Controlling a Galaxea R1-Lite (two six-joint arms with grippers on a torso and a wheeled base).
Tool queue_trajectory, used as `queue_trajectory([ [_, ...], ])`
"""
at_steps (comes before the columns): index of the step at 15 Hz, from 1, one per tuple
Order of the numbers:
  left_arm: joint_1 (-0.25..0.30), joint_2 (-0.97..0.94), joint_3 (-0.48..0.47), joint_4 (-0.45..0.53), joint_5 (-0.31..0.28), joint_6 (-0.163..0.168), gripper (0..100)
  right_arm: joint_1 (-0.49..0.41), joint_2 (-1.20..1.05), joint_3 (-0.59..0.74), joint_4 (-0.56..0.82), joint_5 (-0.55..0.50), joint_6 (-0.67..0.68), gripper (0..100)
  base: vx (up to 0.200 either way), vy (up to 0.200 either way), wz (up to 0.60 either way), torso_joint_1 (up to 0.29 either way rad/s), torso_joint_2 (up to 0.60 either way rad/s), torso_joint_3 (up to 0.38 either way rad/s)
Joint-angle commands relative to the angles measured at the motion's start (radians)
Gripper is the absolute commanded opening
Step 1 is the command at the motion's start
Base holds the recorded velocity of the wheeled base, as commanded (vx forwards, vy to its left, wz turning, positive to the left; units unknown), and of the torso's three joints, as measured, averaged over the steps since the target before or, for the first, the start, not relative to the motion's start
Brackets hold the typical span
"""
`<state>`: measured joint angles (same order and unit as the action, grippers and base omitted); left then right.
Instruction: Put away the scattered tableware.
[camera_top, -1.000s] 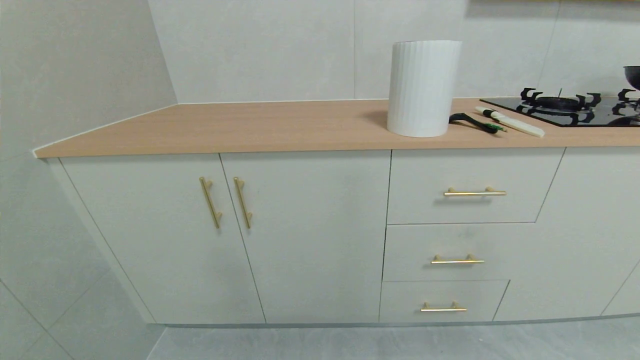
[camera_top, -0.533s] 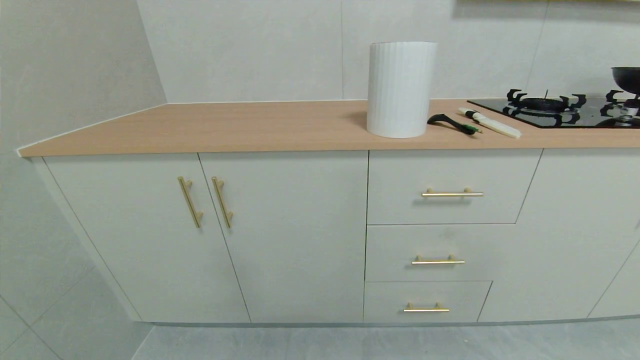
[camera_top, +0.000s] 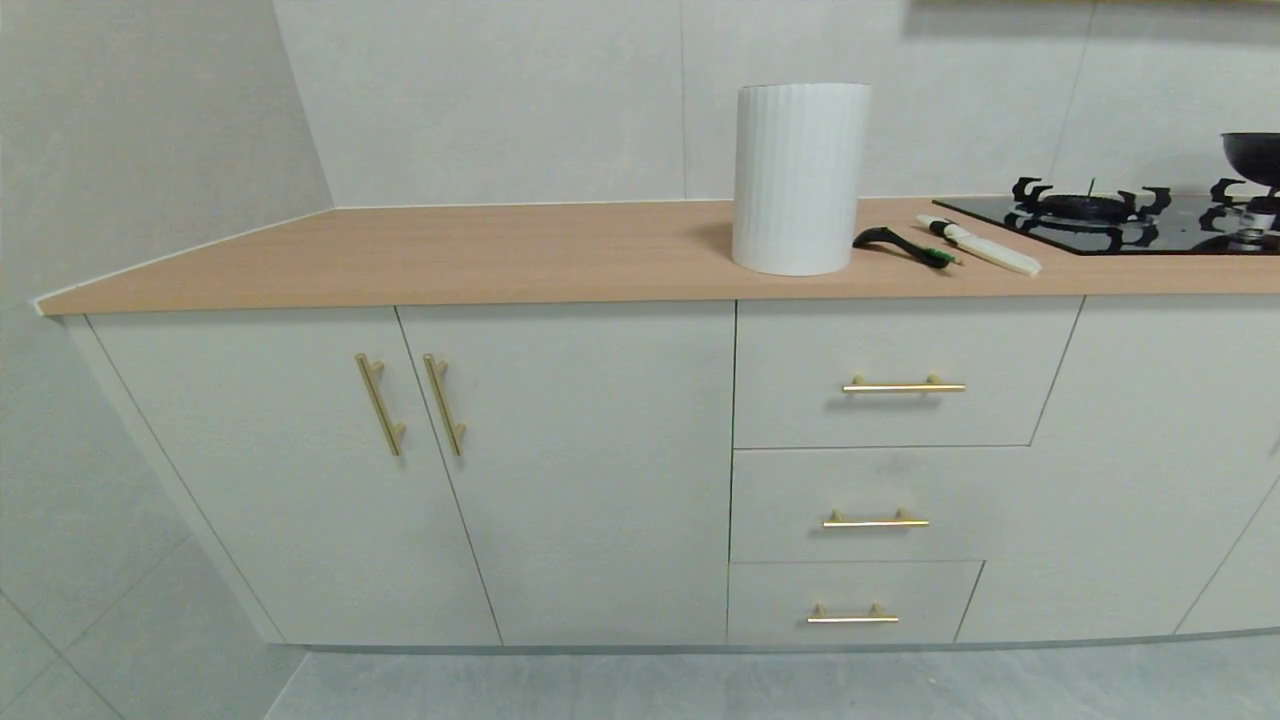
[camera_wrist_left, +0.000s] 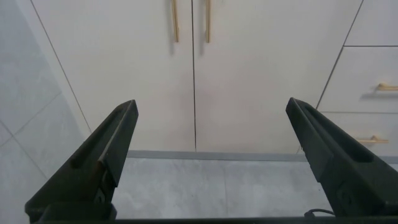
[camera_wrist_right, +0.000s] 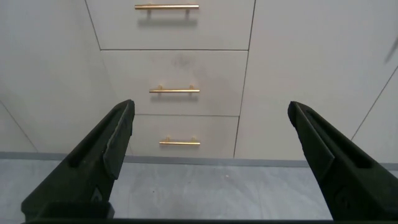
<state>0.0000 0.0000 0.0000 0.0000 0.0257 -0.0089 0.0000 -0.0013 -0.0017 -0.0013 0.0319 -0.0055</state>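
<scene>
On the wooden countertop (camera_top: 450, 255) stands a tall white ribbed container (camera_top: 798, 177). Just to its right lie a black-handled utensil with a green tip (camera_top: 903, 245) and a white knife with a black and green handle (camera_top: 978, 245). My left gripper (camera_wrist_left: 211, 124) hangs open low in front of the double cabinet doors (camera_wrist_left: 193, 68), nothing between its fingers. My right gripper (camera_wrist_right: 208, 121) is open too, low in front of the stack of three drawers (camera_wrist_right: 175, 78), holding nothing.
A black gas hob (camera_top: 1120, 215) with pan supports sits at the counter's right end, with a dark pot (camera_top: 1252, 155) on it. Gold bar handles (camera_top: 903, 385) mark the drawers and the doors (camera_top: 412, 403). Grey tiled floor (camera_top: 700, 685) lies in front of the cabinets; a wall closes the left.
The whole head view shifted between one second ago and half a second ago, so the counter's things sit further left in the picture; the camera moved. Since then nothing has changed.
</scene>
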Motion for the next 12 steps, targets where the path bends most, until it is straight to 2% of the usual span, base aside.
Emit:
queue_trajectory([
  [1, 0.0, 0.0, 0.0, 0.0, 0.0, 0.0, 100, 0.0, 0.001, 0.0, 0.0, 0.0, -0.001, 100, 0.2, 0.0, 0.0, -0.002, 0.0, 0.002],
  [2, 0.0, 0.0, 0.0, 0.0, 0.0, 0.0, 100, 0.0, 0.001, 0.0, 0.0, 0.0, -0.001, 100, 0.2, 0.0, 0.0, -0.007, 0.0, -0.002],
  [12, 0.0, 0.0, 0.0, 0.0, 0.0, 0.0, 100, 0.0, 0.001, 0.0, 0.0, -0.001, -0.001, 100, 0.0, 0.0, 0.0, 0.0, 0.0, 0.0],
])
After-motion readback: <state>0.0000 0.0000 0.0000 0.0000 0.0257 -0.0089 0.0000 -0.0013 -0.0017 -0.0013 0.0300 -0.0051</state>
